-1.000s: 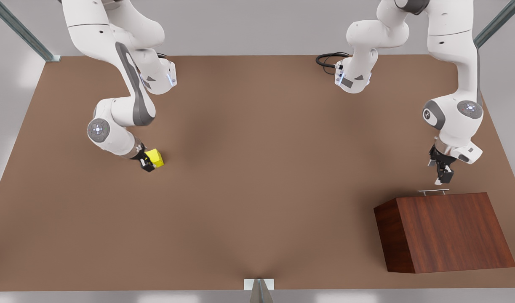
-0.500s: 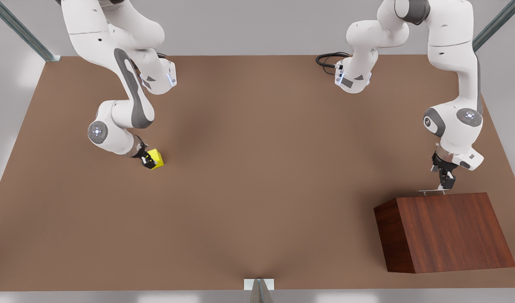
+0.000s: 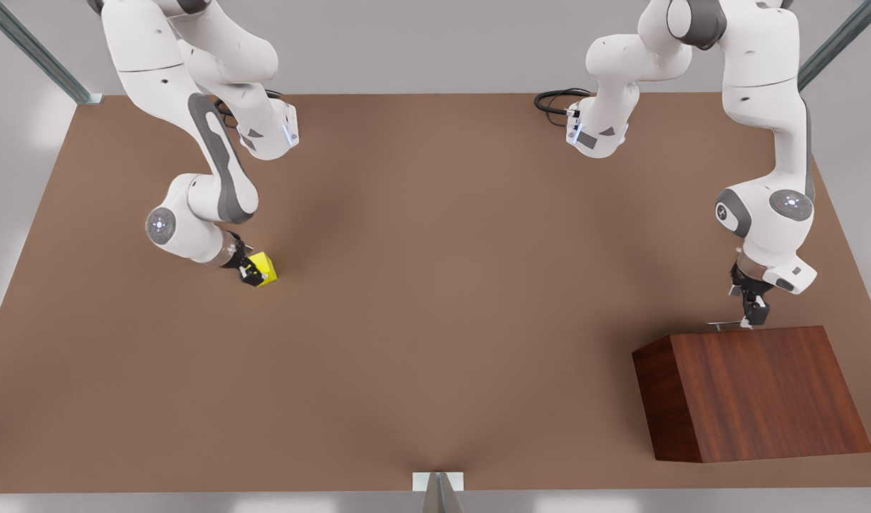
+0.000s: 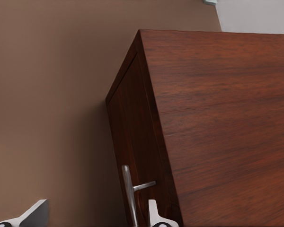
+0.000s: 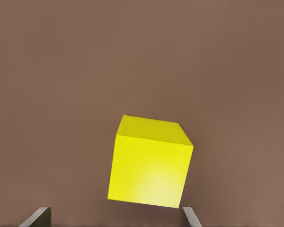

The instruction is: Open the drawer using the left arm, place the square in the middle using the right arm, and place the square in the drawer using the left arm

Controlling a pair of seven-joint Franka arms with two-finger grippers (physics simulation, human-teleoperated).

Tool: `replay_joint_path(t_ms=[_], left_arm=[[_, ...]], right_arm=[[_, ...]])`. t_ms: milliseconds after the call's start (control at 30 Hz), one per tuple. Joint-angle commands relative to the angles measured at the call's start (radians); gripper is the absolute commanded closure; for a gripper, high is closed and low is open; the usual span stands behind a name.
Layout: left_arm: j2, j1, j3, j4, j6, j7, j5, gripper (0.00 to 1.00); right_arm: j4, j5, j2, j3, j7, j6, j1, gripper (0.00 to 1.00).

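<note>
Left gripper, front view: black two-finger left gripper (image 3: 747, 318) hangs at the thin silver bar handle (image 3: 727, 324), at the far edge of the dark reddish-brown wood-grain cabinet (image 3: 752, 392) on the front view's right; fingers parted.
Right gripper, front view: black two-finger right gripper (image 3: 253, 273) sits low on the matte brown worktop (image 3: 435, 299) at the front view's left, against the small bright yellow cube (image 3: 265, 267); fingers apart, not visibly clamped.
Drawer, front view: closed, its front flush with the cabinet.
Left wrist view: two pale fingertips (image 4: 154, 215) stand spread, one on each side of the handle (image 4: 128, 191); the handle stands off the drawer front (image 4: 132, 142) on a short post.
Right wrist view: cube (image 5: 150, 163) rests on the worktop (image 5: 132, 56), just ahead of two grey fingertips (image 5: 35, 216) held wide, nearer the right one.
</note>
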Motion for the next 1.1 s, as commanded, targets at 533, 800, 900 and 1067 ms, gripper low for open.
replay_joint_path(t_ms=[533,800,900,1067], left_arm=[[0.005,0.0,-0.011,-0.006,-0.009,0.0,-0.002,0.0],[0.003,0.0,-0.011,-0.014,-0.021,0.0,-0.002,0.0],[0.0,0.0,-0.012,-0.021,-0.029,0.0,-0.002,0.0],[-0.022,0.0,-0.011,-0.037,-0.05,0.0,-0.003,0.0]], right_arm=[[-0.016,-0.067,0.023,-0.001,0.117,0.052,-0.063,0.0],[-0.028,-0.067,0.054,-0.001,0.108,0.065,-0.077,0.0],[-0.027,-0.067,0.066,0.0,0.103,0.076,-0.074,0.0],[-0.031,-0.067,0.094,0.0,0.02,0.105,-0.068,0.0]])
